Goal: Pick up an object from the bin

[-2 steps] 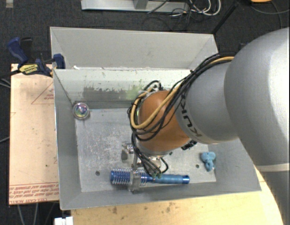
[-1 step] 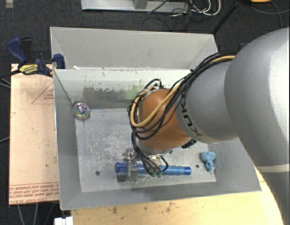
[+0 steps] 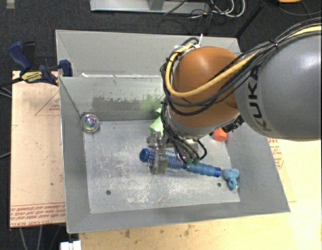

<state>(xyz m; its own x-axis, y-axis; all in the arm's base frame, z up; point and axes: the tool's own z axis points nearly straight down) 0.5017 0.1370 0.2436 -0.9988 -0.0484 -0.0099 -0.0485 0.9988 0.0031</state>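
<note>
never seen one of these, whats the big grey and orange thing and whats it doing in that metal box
The big grey shape is a robot arm that comes in from the right. The round orange cover and the cables looped over it are parts of the arm. There is one camera, looking down into the box from above and a little to one side.

The box is a grey metal bin with a few small loose things in it. The arm's job is to lift one of them out.

At the arm's lower end is its gripper, the part that pinches things. It is down in the middle of the bin, at the bristly end of a long blue brush. I can't tell whether it has hold of the brush.

Also in the bin:
- a small shiny ball at the back left
- a green thing partly hidden by the arm
- an orange-red piece to the right
</note>
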